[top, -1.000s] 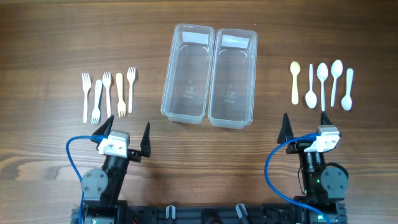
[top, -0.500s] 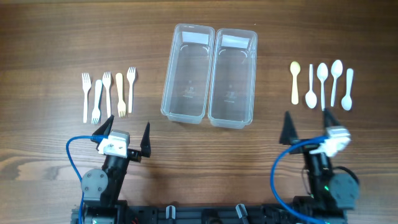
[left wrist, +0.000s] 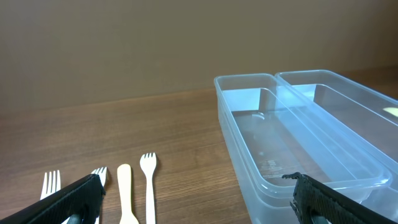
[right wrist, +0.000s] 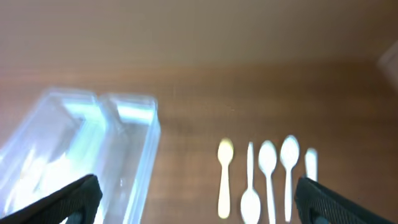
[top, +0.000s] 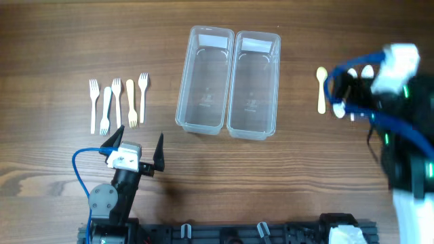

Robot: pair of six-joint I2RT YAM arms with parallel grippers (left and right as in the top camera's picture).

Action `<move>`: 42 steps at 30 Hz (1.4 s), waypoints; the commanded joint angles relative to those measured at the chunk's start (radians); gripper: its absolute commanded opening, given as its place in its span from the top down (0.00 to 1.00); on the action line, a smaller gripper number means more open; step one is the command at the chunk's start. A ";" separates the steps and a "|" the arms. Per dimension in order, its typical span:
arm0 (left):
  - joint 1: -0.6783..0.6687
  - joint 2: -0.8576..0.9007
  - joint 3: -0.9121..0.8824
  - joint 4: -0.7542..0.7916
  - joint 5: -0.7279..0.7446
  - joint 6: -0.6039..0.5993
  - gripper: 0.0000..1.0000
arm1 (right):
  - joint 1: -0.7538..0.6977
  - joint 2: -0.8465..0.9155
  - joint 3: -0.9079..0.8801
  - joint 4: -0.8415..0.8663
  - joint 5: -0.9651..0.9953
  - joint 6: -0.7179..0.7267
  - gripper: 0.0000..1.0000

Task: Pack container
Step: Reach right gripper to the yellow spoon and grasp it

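Two clear plastic containers [top: 205, 80] [top: 253, 84] stand empty side by side at the table's middle. Several white and cream forks [top: 116, 103] lie in a row at the left. Several spoons lie at the right; only the yellow spoon [top: 321, 89] shows clearly overhead, since my raised, blurred right arm [top: 388, 91] hides the others. My left gripper [top: 141, 133] is open and empty near the front edge, below the forks. In the right wrist view my right gripper [right wrist: 196, 202] is open and empty, high above the spoons [right wrist: 267, 174].
The left wrist view shows the forks [left wrist: 148, 180] ahead at the left and the containers [left wrist: 298, 137] at the right. The right wrist view shows the containers [right wrist: 81, 143] at the left. A blue cable [top: 78, 169] loops beside the left arm.
My right arm has risen from its place at the front right and swung out over the spoons, still open. The left arm has not moved.
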 commanded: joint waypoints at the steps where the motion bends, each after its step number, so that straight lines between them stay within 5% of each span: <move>1: 0.004 -0.006 -0.008 0.002 0.001 0.015 0.00 | -0.004 0.186 0.092 -0.026 -0.025 -0.013 0.00; 8: 0.004 -0.006 -0.008 0.003 0.001 0.015 0.00 | -0.004 0.373 0.092 -0.014 0.027 -0.032 0.00; 9: 0.004 -0.006 -0.008 0.003 0.001 0.015 0.00 | -0.004 0.389 0.092 -0.011 0.027 -0.061 0.04; 11: 0.004 -0.006 -0.008 0.003 0.001 0.015 0.00 | -0.004 0.440 0.092 -0.004 0.028 -0.149 0.27; 15: 0.004 -0.006 -0.008 0.003 0.001 0.015 0.00 | -0.004 0.520 0.090 0.016 0.065 -0.151 0.41; 28: 0.004 -0.006 -0.008 0.003 0.001 0.015 0.00 | -0.056 0.867 0.089 0.142 0.121 -0.048 0.39; 42: 0.004 -0.006 -0.008 0.002 0.001 0.015 0.00 | -0.124 0.966 0.084 0.248 -0.064 -0.070 0.38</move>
